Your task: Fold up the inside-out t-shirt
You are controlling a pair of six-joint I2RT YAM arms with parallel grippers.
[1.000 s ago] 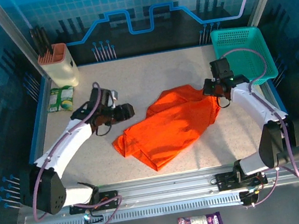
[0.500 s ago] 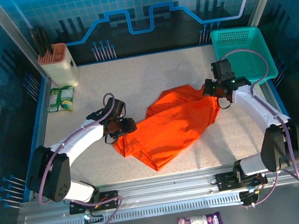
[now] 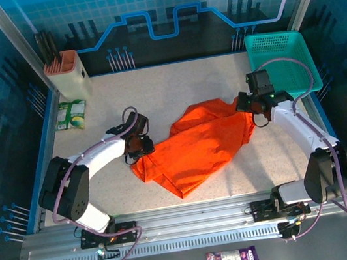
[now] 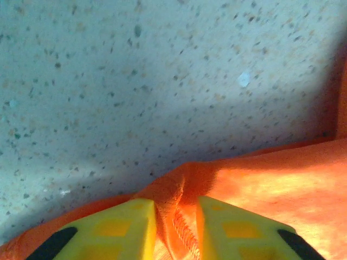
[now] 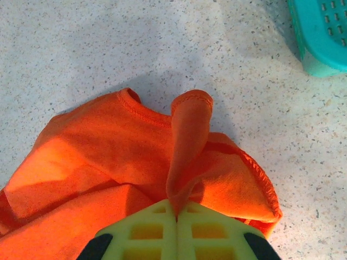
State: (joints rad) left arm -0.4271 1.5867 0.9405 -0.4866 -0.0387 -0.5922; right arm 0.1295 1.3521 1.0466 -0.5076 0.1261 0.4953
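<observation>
Since a second ago the left gripper point(image 3: 138, 146) has come down onto the inside-out t-shirt point(image 3: 196, 147), jaws narrowed on a hem ridge bunched between its fingers point(image 4: 130, 223), the shirt spreading away to the right gripper point(image 3: 249, 106), clamped tight on a fold.

The t-shirt point(image 3: 196, 147) lies on the table point(image 3: 174, 90) between the left gripper point(image 3: 138, 150), at its left edge, and the right gripper point(image 3: 249, 107), at its far right corner, with the basket point(image 3: 278, 60) just beyond and right of the right gripper and the packet point(image 3: 70, 114) well beyond and left of the left gripper.
</observation>
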